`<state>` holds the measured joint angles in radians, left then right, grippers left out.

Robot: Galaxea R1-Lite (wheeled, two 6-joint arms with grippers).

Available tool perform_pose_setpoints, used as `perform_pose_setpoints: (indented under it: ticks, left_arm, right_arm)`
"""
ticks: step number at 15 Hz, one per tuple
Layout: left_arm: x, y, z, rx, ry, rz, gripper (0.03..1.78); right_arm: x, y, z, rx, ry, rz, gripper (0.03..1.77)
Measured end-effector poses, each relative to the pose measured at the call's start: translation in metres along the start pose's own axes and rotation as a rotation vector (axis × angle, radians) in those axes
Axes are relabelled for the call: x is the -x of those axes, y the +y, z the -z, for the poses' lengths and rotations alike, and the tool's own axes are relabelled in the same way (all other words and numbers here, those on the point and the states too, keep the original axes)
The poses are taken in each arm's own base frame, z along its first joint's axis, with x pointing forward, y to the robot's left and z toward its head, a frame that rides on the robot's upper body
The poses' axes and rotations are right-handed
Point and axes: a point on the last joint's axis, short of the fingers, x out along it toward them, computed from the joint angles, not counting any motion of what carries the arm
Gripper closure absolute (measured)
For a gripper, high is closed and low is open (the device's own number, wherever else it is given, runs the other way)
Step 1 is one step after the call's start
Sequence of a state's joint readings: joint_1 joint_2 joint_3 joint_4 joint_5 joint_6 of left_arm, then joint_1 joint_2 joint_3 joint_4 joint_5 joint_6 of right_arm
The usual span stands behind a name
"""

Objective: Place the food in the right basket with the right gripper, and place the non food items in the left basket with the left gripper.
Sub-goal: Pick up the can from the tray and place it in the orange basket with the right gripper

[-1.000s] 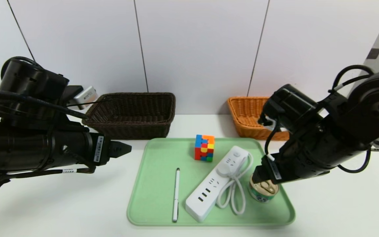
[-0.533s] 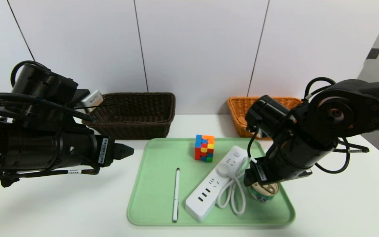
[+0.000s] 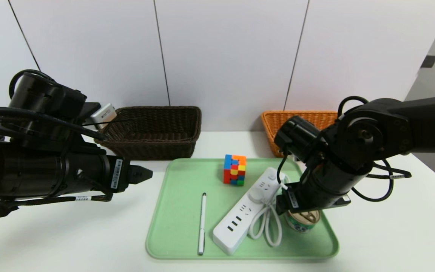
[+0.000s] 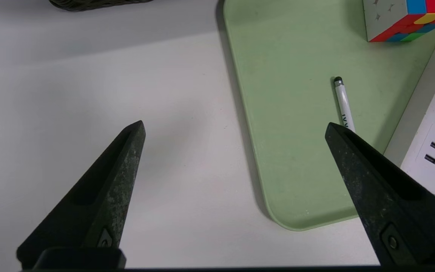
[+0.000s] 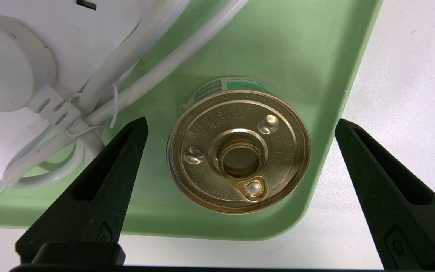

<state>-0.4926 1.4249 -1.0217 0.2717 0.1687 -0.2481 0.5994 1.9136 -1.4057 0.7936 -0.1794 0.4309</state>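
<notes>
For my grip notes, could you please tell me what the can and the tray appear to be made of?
The can looks like metal: a glossy gold lid with embossed lettering and a pull tab, above a green-and-white printed label, probably paper. The tray seems to be matte pale-green plastic, smooth, with a rounded raised rim, though that is only its look.

Two black pointed fingers of the left gripper point(image 4: 234, 126) stand wide apart above a white table point(image 4: 89, 94), holding nothing. One fingertip hangs over bare tabletop, the other over a pale green tray point(image 4: 289, 113). On the tray lies a slim white pen point(image 4: 343, 104) with a dark tip, partly hidden behind that finger. Beyond it sit a multicoloured puzzle cube point(image 4: 406, 19) and the end of a white power strip point(image 4: 434, 143). A sliver of dark woven basket point(image 4: 96, 3) shows at the table's far edge.
</notes>
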Motion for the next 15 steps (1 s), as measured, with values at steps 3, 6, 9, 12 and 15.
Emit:
perform_pose_setpoints:
  ticks: [3, 6, 9, 12, 15]
  left_arm:
    - [0.0007, 0.0004, 0.0006, 0.002, 0.000, -0.001, 0.12]
    - [0.0021, 0.0007, 0.0013, 0.002, -0.001, 0.000, 0.12]
    - [0.0032, 0.0012, 0.0025, 0.003, 0.000, 0.000, 0.12]
    - [0.0033, 0.0016, 0.0041, 0.002, 0.003, -0.001, 0.12]
    - [0.0031, 0.0017, 0.0043, 0.002, 0.003, 0.000, 0.12]
  right_arm:
    - [-0.0014, 0.0008, 0.0005, -0.004, 0.006, 0.001, 0.09]
    - [-0.0025, 0.0025, 0.0011, -0.005, 0.010, 0.001, 0.09]
    - [-0.0041, 0.0043, 0.0014, -0.016, 0.015, -0.002, 0.09]
    - [-0.0054, 0.0051, 0.0013, -0.026, 0.020, -0.005, 0.09]
    - [-0.0066, 0.0055, 0.0010, -0.034, 0.023, -0.003, 0.09]
